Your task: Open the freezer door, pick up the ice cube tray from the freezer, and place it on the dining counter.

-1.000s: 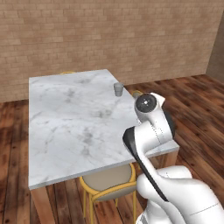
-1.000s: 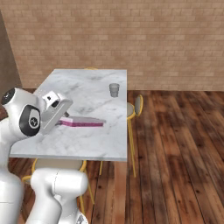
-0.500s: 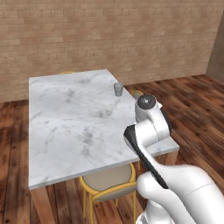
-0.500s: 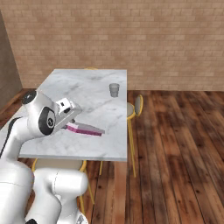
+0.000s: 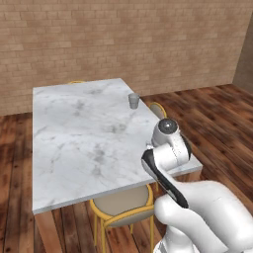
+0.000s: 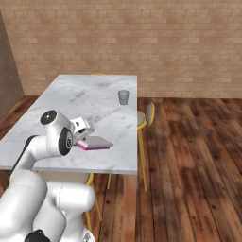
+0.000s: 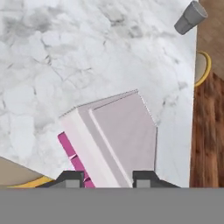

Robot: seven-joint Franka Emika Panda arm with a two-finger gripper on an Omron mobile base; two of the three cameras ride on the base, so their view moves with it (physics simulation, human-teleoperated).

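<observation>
My gripper point(image 7: 107, 179) is shut on the ice cube tray point(image 7: 113, 135), a flat pale pink-white slab with a magenta underside. The tray juts out forward between the two dark fingertips point(image 7: 70, 178). In the right base view the gripper point(image 6: 82, 130) holds the tray point(image 6: 97, 143) just over the dining counter point(image 6: 90, 94), close to its near edge and tilted a little. The white-grey marble dining counter point(image 5: 79, 128) stretches away ahead, and my own arm hides the hand in the left base view.
A small grey cup point(image 6: 123, 97) stands near the counter's right edge, well beyond the tray. Yellow-framed stools sit under the near edge point(image 5: 121, 205) and at the right side point(image 6: 149, 113). Wood floor and a brick wall surround the counter.
The tray has come down and a little nearer to the counter's near edge, still in the grip. The arm's elbow has swung, while the cup and counter stay put.
</observation>
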